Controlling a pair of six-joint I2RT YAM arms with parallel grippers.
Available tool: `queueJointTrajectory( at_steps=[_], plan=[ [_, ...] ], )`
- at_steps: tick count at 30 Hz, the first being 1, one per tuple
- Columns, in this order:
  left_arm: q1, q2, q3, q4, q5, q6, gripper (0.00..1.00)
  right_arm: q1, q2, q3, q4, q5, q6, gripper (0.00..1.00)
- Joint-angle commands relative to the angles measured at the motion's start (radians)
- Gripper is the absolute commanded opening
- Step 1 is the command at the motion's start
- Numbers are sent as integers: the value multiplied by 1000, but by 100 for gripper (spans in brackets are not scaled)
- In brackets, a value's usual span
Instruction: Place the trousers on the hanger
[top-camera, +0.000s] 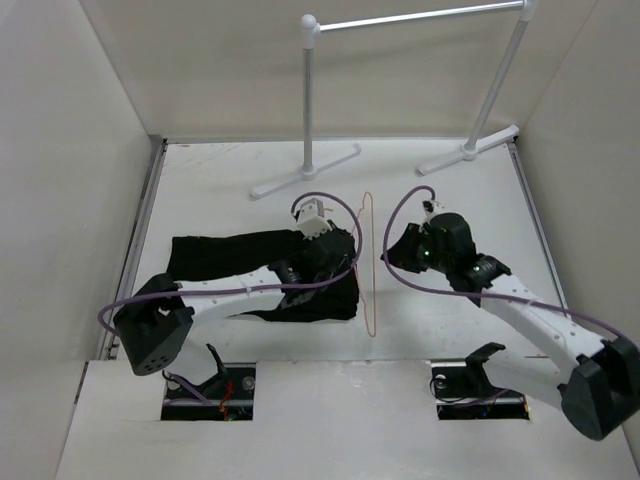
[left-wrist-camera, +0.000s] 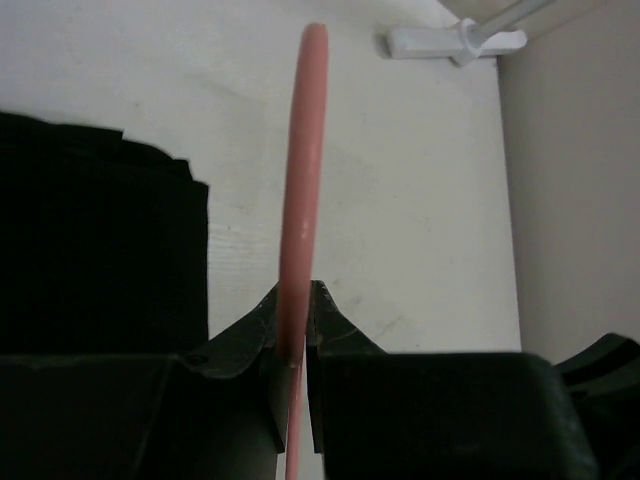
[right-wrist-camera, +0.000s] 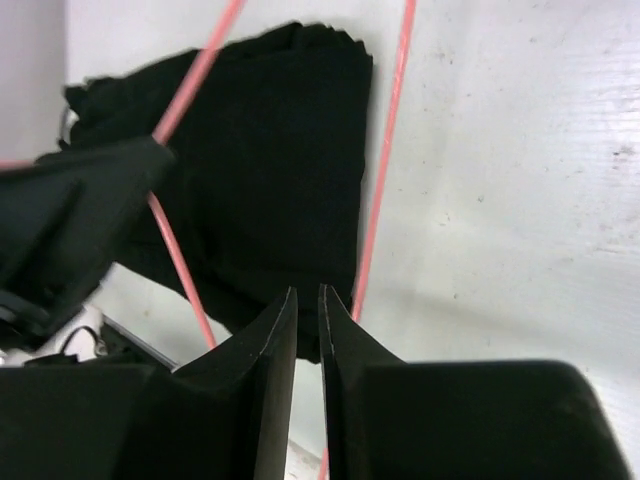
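**Pink-orange wire hanger (left-wrist-camera: 303, 150) pinched beside black trousers (top-camera: 215, 255)**

The trousers lie on the white tabletop (top-camera: 450, 200), their right end hidden under the left arm. From above, the hanger shows only as a thin narrow loop just right of them, its hook hard to make out. Left hand (left-wrist-camera: 295, 305): pinching the hanger wire, whose lower run is cut off. Right hand (right-wrist-camera: 308, 295): fingers almost pressed together with an empty slit between, the wire passing just beside
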Motion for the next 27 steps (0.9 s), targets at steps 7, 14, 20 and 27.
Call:
queueJointTrajectory(
  at_steps=[7,14,20,27],
  plan=[
    [-38,-7,-160,145,-89,-168,0,72,302,123,196,-20,-5,29],
    [-16,30,-189,168,-83,-171,0,120,457,88,316,8,20,50],
    [5,53,-214,161,-68,-168,0,137,554,91,331,38,23,59],
    [10,57,-237,157,-66,-167,0,152,612,51,428,2,79,59]
  ],
)
